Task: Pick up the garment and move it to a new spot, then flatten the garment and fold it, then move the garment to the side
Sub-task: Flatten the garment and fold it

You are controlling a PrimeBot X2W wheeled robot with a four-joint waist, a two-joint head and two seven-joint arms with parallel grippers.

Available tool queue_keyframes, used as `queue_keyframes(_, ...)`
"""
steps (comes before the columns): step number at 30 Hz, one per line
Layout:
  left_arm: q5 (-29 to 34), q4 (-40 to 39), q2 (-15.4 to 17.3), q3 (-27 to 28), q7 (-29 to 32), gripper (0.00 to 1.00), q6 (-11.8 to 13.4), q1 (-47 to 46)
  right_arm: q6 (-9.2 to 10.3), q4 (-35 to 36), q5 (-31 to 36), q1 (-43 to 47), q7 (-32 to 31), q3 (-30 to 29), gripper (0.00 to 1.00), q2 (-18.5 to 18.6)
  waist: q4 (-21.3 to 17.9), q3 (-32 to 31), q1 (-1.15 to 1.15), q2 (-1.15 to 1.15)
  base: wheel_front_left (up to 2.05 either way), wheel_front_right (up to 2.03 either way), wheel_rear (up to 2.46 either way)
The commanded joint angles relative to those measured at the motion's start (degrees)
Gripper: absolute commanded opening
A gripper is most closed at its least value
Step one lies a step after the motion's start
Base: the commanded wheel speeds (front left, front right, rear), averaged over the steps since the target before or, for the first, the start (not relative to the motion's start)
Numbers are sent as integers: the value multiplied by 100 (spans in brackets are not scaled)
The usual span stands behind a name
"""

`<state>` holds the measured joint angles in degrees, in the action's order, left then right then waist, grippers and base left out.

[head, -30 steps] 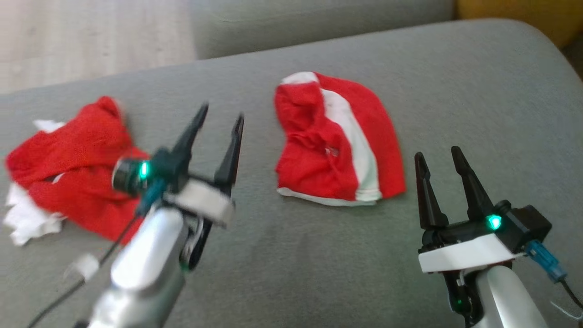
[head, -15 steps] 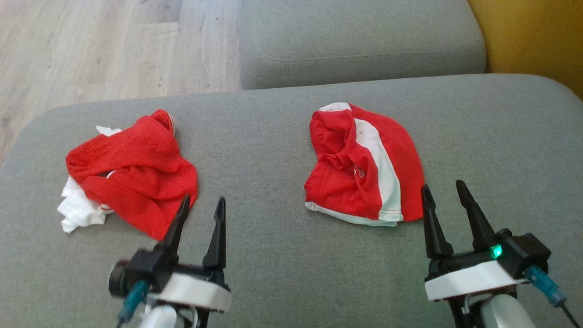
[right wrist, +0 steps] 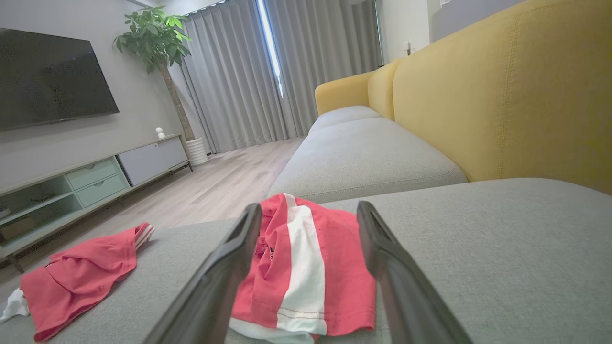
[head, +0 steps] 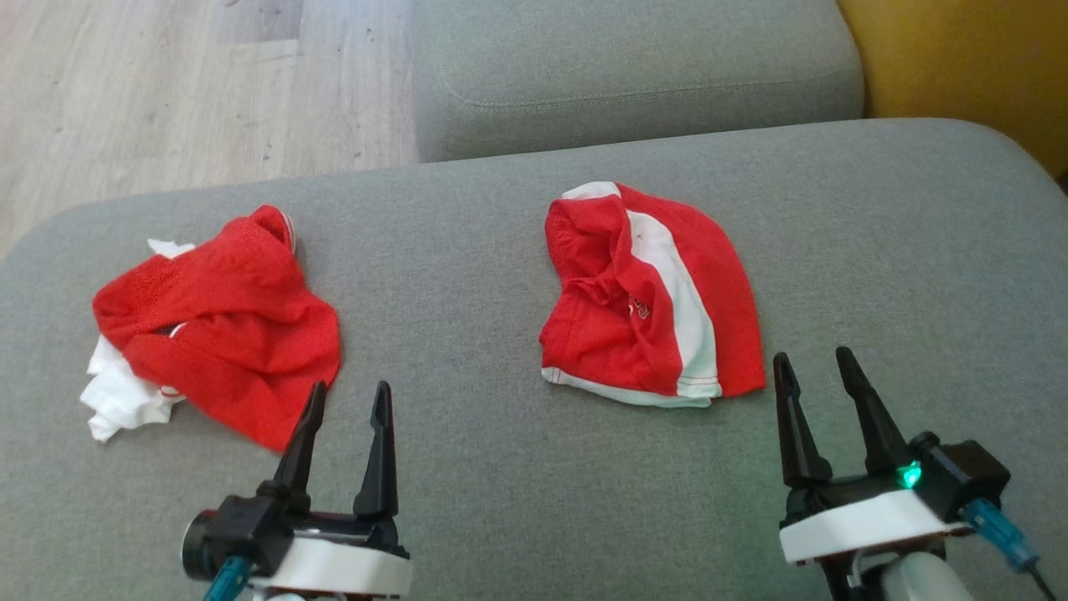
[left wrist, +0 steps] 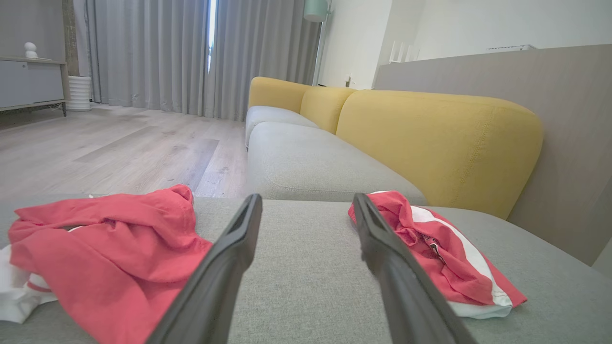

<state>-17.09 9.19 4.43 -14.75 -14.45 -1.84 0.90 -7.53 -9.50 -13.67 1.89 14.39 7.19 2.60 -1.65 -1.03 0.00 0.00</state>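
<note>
A broad grey fabric sofa cushion (head: 501, 484) with rounded corners carried two pieces of clothing, well apart. Toward its left lay a crumpled red garment (head: 225, 325), bunched in loose folds, with white cloth (head: 121, 399) sticking out at its left edge; whether that white belonged to the same piece could not be told. Toward the middle-right lay a folded red garment with a white stripe (head: 667, 300), fairly flat, a white hem along its near edge. Both rested directly on the grey weave.
</note>
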Motion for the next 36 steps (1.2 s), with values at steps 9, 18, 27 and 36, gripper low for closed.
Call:
queue_keyframes(9,171,68,-133,183,-54,100,-220,-314,4,-631,386,-483,57,234,100,28,409,224,0,0,0,0,0)
queue_keyframes(18,155,244,-153,-61,-54,100,-287,-516,4,-1892,753,-1357,-14,770,100,28,1012,551,0,0,0,0,0)
queue_keyframes(27,-69,304,-155,-385,-54,100,-196,-765,4,-3121,1325,-2220,-413,935,100,28,1597,770,0,0,0,0,0)
queue_keyframes(36,-147,305,-155,-461,-54,100,-131,-758,4,-4005,1673,-2564,-726,926,100,28,1840,785,0,0,0,0,0)
